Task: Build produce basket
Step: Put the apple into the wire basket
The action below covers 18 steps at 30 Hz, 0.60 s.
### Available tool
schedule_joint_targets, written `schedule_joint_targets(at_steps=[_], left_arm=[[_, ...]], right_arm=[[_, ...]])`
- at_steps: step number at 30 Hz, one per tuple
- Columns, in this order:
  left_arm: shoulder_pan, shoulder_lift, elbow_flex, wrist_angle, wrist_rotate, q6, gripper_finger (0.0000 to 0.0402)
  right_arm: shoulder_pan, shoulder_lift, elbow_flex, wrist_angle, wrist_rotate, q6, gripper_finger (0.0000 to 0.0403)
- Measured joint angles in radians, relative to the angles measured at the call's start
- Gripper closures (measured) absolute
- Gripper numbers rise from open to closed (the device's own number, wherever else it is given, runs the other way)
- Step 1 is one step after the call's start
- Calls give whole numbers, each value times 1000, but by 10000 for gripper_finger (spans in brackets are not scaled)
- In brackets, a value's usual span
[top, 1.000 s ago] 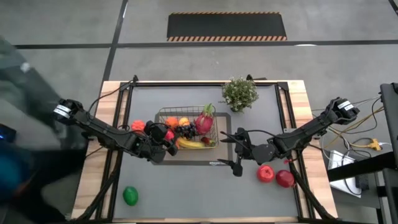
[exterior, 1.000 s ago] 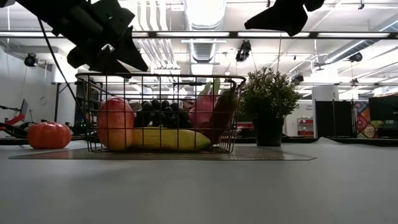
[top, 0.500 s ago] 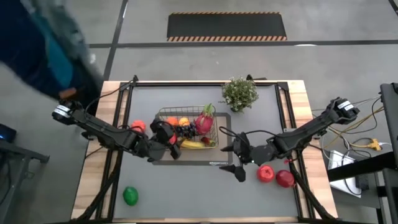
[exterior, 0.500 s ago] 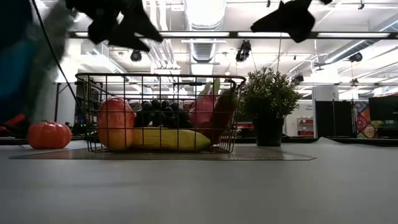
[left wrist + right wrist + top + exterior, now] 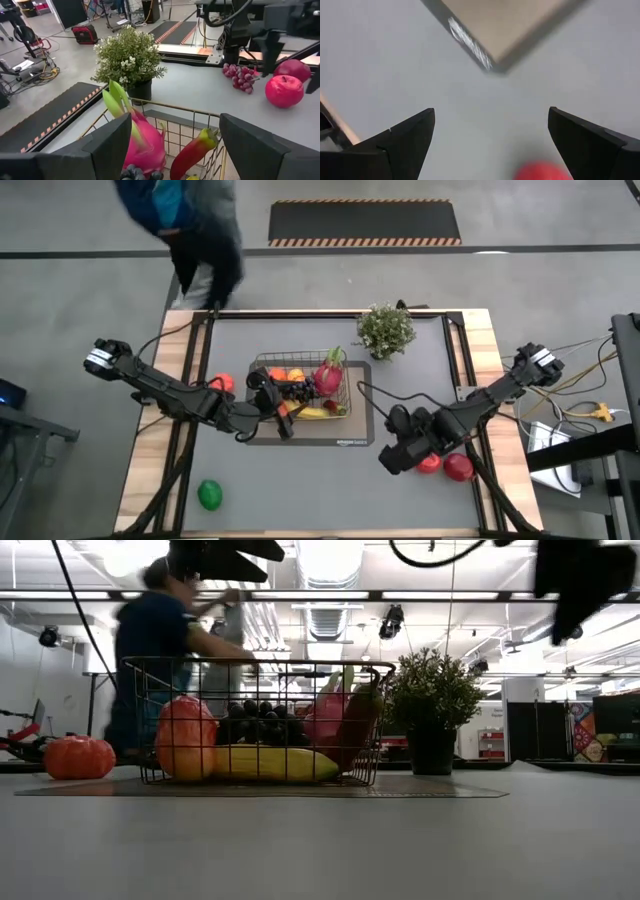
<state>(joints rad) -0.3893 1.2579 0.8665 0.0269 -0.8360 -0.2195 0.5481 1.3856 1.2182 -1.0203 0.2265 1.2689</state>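
Wire basket (image 5: 300, 385) sitting on the dark mat (image 5: 310, 430) around the middle of the table (image 5: 300, 500), a bit toward the far edge. Packed with a pink dragon fruit (image 5: 142, 145), a red pepper (image 5: 192, 152), a banana (image 5: 265, 765), dark grapes (image 5: 255, 725) and a mango (image 5: 185, 738). Left gripper (image 5: 283, 417) hanging just over the basket's near-left corner, fingers spread wide, holding nothing. Right gripper (image 5: 395, 458) out over bare table toward the near right corner, also spread wide and empty, right beside two red apples (image 5: 445, 467). Another small grape bunch (image 5: 240, 77) lying near those apples in the left wrist view. Green lime (image 5: 209, 495) parked alone by the near left corner. Small orange-red fruit (image 5: 221, 383) on the table just left of the basket. Potted plant (image 5: 387, 330) near the far edge, right of the basket. Blurry person (image 5: 190, 225) standing past the far left corner.
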Motion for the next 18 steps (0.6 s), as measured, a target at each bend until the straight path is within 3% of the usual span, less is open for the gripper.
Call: schedule_joint_targets(at_steps=[10, 18], left_arm=[[0, 0, -1, -8, 0, 29, 118], [1, 0, -1, -7, -1, 47, 118]], right_arm=[[129, 61, 41, -195, -170, 391, 33], [169, 62, -16, -210, -183, 499, 33]])
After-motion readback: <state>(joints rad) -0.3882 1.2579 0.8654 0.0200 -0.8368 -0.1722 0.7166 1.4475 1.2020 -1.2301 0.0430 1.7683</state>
